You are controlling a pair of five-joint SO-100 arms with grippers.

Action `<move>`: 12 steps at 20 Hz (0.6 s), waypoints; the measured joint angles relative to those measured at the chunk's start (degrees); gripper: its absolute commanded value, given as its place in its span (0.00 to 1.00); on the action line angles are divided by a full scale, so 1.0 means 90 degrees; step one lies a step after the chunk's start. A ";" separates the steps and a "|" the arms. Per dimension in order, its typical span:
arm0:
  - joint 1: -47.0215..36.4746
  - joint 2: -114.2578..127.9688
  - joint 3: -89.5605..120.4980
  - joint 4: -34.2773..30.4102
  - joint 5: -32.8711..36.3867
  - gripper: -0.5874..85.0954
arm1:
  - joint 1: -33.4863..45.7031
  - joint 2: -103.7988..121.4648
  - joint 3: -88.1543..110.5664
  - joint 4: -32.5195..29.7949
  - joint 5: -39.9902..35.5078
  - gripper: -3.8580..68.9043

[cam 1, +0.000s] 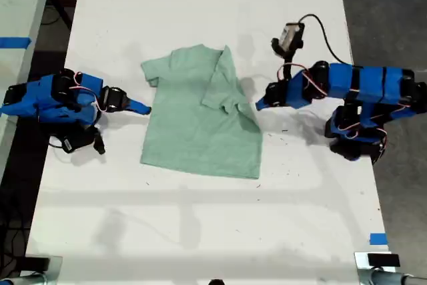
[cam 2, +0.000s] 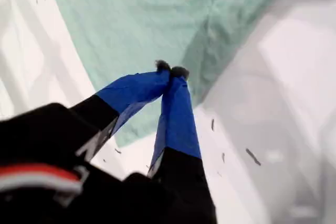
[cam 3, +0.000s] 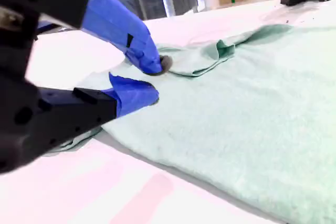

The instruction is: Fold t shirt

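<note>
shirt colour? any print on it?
The t shirt is plain pale mint green, no print visible. Clearest in the exterior view.

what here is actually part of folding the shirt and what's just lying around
For the job: t shirt; my first gripper, fingers shut; my second gripper, fingers open at the shirt's edge.
Lying about: blue tape piece, exterior view's lower right; blue tape strip, its left edge.

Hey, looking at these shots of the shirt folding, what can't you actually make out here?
1. First wrist view: whether my first hand touches the t shirt; its shut tips cover the spot.
2. Second wrist view: whether my second hand, open, has cloth between its fingers; the picture is too soft there.
3. Exterior view: what lies under the folded-over sleeve; the flap itself hides it.
</note>
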 measured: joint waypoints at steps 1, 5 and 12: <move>0.0000 0.0000 0.0000 0.0000 0.0000 0.06 | -0.0020 0.0947 0.1016 -0.0039 0.0137 0.05; 0.0000 0.0000 0.0000 0.0000 0.0000 0.06 | -0.0254 0.5439 0.4170 0.1035 0.0430 0.05; 0.0000 0.0000 0.0000 0.0000 0.0000 0.06 | -0.0186 0.6592 0.4883 0.1279 0.0830 0.05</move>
